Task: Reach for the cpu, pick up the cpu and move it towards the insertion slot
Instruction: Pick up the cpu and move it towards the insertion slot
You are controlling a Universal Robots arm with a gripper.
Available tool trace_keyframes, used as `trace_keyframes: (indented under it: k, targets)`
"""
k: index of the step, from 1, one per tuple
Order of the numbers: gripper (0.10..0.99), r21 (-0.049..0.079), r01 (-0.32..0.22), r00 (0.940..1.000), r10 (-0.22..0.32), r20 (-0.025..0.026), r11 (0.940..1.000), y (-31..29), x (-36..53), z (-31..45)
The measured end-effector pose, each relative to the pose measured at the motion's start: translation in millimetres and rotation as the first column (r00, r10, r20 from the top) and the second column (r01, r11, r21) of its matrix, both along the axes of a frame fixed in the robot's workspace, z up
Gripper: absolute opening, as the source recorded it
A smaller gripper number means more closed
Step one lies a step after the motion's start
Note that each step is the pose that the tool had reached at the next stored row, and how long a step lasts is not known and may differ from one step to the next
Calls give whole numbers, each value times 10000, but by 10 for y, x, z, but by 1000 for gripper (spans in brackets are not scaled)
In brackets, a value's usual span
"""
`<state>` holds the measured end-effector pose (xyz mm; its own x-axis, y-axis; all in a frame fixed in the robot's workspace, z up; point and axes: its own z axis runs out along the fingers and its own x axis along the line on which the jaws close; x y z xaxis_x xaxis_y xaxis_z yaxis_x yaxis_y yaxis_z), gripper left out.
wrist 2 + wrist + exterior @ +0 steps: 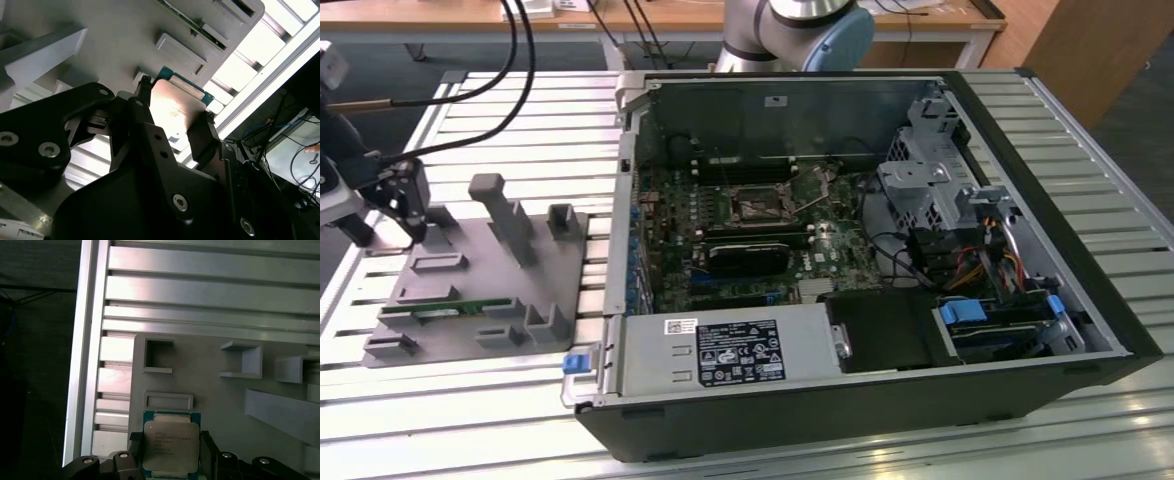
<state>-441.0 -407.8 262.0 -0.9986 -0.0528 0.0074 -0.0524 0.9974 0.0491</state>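
Fingers (136, 452) clamped on the cpu (170, 445), one pressed against each of two opposite edges.
You have the cpu at the grey holder plate (467, 290) on the slatted table (520, 110), at the exterior view's left, its silver top showing in both wrist views. Your insertion slot (757, 207) sits well apart, on the board inside the open computer case (854, 410).

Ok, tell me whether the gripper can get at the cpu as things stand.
Likely yes: in the first wrist view the gripper straddles the cpu on the grey tray, and nothing lies between them.
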Motion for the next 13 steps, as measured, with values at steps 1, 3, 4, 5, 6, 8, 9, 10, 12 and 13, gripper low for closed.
trace_keyframes:
  k: [1, 3, 4, 5, 6, 8, 9, 10, 12, 13]
  targets:
    - [541, 0, 0, 10000, 0, -1, 10000, 0, 0, 13]
    - [541, -1, 1, 10000, -1, -1, 10000, 0, 0, 36]
    - [541, 0, 1, 10000, -1, 0, 10000, 0, 0, 47]
    - [541, 0, 1, 10000, -1, 0, 10000, 0, 0, 57]
    - [541, 0, 1, 10000, -1, 0, 10000, 0, 0, 68]
    - [541, 0, 1, 10000, -1, 0, 10000, 0, 0, 90]
    - [541, -1, 1, 10000, -1, 0, 10000, 0, 0, 100]
    - [541, -1, 0, 10000, 0, 1, 10000, 0, 0, 108]
    - [541, -2, 0, 10000, 0, -1, 10000, 0, 0, 124]
    - [541, -3, 1, 10000, -1, -1, 10000, 0, 0, 132]
